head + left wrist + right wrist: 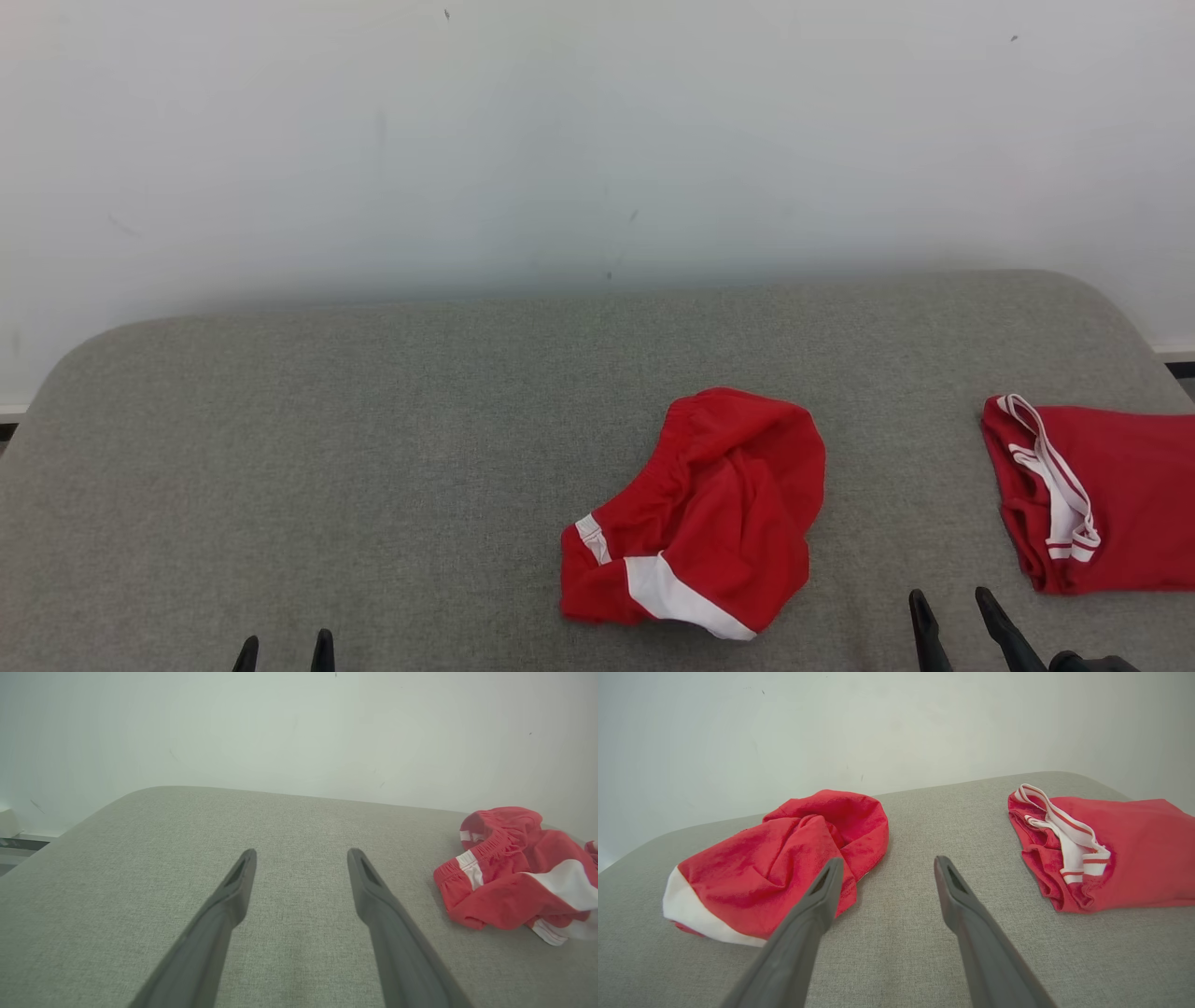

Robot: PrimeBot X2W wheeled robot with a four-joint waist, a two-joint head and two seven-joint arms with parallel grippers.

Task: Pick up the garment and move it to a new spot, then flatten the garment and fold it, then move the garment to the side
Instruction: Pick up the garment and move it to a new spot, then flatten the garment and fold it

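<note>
The shorts [709, 523] are lying crumpled on the grey worktop [373, 467], not yet lifted, flattened or folded, so the whole task seems to be waiting. The left claw [285, 640] is hanging well left of the shorts, fingers apart, holding nothing. The right claw [950, 597] is hovering just right of them, likewise spread and bare. A red top [1111, 495] is lying further right of the shorts.

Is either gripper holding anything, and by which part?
Nothing is held: left gripper and right gripper are open and empty, the crumpled red shorts lying free.
</note>
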